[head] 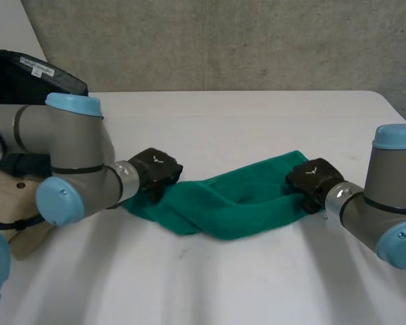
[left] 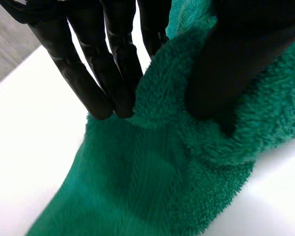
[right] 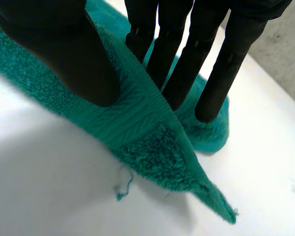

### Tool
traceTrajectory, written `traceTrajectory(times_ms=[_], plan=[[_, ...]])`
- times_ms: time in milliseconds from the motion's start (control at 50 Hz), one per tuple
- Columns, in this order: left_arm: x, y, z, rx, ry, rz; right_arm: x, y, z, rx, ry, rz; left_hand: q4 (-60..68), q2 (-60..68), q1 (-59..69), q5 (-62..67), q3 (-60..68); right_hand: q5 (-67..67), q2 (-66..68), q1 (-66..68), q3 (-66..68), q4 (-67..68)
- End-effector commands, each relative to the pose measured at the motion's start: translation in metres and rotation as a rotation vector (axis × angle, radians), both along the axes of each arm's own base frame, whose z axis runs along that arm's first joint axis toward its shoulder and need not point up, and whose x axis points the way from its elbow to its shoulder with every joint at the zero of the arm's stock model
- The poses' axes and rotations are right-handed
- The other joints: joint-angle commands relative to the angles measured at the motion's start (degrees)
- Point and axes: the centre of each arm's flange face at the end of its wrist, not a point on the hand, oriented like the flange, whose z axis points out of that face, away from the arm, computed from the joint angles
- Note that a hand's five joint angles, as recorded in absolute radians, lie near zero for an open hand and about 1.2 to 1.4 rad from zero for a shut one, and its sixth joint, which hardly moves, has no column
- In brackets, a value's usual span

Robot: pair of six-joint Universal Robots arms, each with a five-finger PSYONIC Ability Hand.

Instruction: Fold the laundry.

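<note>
A green towel [head: 230, 200] lies bunched in a long band across the middle of the white table [head: 243, 122]. My left hand [head: 155, 172] is at the towel's left end. In the left wrist view its fingers [left: 101, 73] and thumb [left: 231, 69] pinch a raised fold of the towel [left: 187, 162]. My right hand [head: 312, 179] is at the towel's right end. In the right wrist view its thumb [right: 64, 54] and fingers [right: 187, 64] pinch the towel's edge [right: 137, 128] near a pointed corner that sticks out past the hand.
A dark bag [head: 27, 78] with a white label sits at the table's far left. A light tan fabric bag [head: 10, 210] lies under my left arm. A grey wall [head: 223, 40] stands behind the table.
</note>
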Motion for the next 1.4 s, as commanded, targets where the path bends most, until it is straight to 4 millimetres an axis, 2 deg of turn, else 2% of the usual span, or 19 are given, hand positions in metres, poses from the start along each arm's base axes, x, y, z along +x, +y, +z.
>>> traceTrajectory(times_ms=[20,40,100,120,200,280,400,520,540,600,620,700,760,840,1000,1080,1120,1320,1400], plan=[[-0.015,-0.02,0.043,-0.188,0.067,0.058,0.008,-0.032,0.033,-0.176,-0.035,-0.022,12.4,12.6,15.6,14.8,13.2,13.2,12.6,14.9,12.1,11.7],[-0.017,-0.03,0.07,-0.275,0.111,0.09,0.01,-0.047,0.055,-0.271,-0.065,-0.046,12.4,12.6,15.6,14.8,13.2,13.2,12.6,14.9,12.1,11.7],[-0.016,-0.04,0.117,-0.405,0.207,0.157,0.011,-0.069,0.094,-0.435,-0.123,-0.096,12.4,12.6,15.6,14.8,13.2,13.2,12.6,14.9,12.1,11.7],[-0.012,-0.044,0.151,-0.5,0.294,0.212,0.011,-0.082,0.122,-0.548,-0.174,-0.135,12.4,12.6,15.6,14.8,13.2,13.2,12.6,14.9,12.1,11.7],[0.004,-0.052,0.221,-0.734,0.513,0.344,0.007,-0.101,0.19,-0.801,-0.342,-0.22,12.4,12.6,15.6,14.8,13.2,13.2,12.6,14.9,12.1,11.7],[0.013,-0.048,0.255,-0.858,0.638,0.388,0.009,-0.104,0.228,-0.933,-0.475,-0.217,12.4,12.6,15.6,14.8,13.2,13.2,12.6,14.9,12.1,11.7],[0.013,-0.037,0.219,-0.74,0.564,0.382,0.022,-0.103,0.216,-0.875,-0.471,-0.136,12.4,12.6,15.6,14.8,13.2,13.2,12.6,14.9,12.1,11.7],[0.007,-0.016,0.125,-0.496,0.382,0.38,0.027,-0.089,0.138,-0.583,-0.359,-0.082,12.4,12.6,15.6,14.8,13.2,13.2,12.6,14.9,12.1,11.7],[0.009,-0.011,0.1,-0.438,0.333,0.39,0.025,-0.084,0.112,-0.498,-0.326,-0.07,12.4,12.6,15.6,14.8,13.2,13.2,12.6,14.9,12.1,11.7],[0.013,-0.004,0.062,-0.352,0.248,0.407,0.023,-0.074,0.073,-0.374,-0.272,-0.043,12.4,12.6,15.6,14.8,13.2,13.2,12.6,14.9,12.1,11.7],[0.016,0.001,0.038,-0.3,0.193,0.422,0.021,-0.066,0.049,-0.303,-0.235,-0.026,12.4,12.6,15.6,14.8,13.2,13.2,12.6,14.9,12.1,11.7],[0.025,0.02,0.011,-0.195,0.07,0.466,0.012,-0.051,0.008,-0.183,-0.122,-0.002,12.4,12.6,15.6,14.8,13.2,13.2,12.6,14.9,12.1,11.7],[0.031,0.031,0.021,-0.17,0.034,0.488,0.003,-0.046,0.0,-0.15,-0.06,-0.002,11.6,11.7,14.7,14.0,12.4,13.2,12.6,14.9,12.1,11.7],[0.029,0.047,0.053,-0.194,0.033,0.441,-0.004,-0.043,0.005,-0.128,-0.043,-0.013,-23.5,-23.3,-20.3,-21.1,-22.7,13.2,12.6,14.9,12.1,11.7],[0.008,0.047,0.085,-0.31,-0.021,0.226,-0.008,-0.034,0.018,-0.103,-0.065,-0.027,-41.2,-41.1,-38.1,-38.8,-40.4,13.2,12.6,14.9,12.1,11.7],[-0.006,0.033,0.076,-0.333,-0.047,0.125,-0.009,-0.029,0.018,-0.092,-0.07,-0.028,-43.6,-43.4,-40.4,-41.2,-42.8,13.2,12.6,14.9,12.1,11.7],[-0.013,0.033,0.06,-0.284,-0.078,0.071,-0.009,-0.028,0.017,-0.089,-0.07,-0.028,-43.9,-43.8,-40.8,-41.5,-43.1,13.2,12.6,14.9,12.1,11.7],[-0.013,0.03,0.008,-0.112,-0.229,-0.045,-0.014,-0.029,0.012,-0.077,-0.064,-0.039,-40.0,-39.9,-36.9,-37.6,-39.3,13.2,12.6,14.9,12.1,11.7],[-0.014,0.03,0.002,-0.104,-0.237,-0.058,-0.016,-0.032,0.013,-0.083,-0.061,-0.05,-27.1,-27.0,-24.0,-24.7,-26.4,13.2,12.6,14.9,12.1,11.7]])
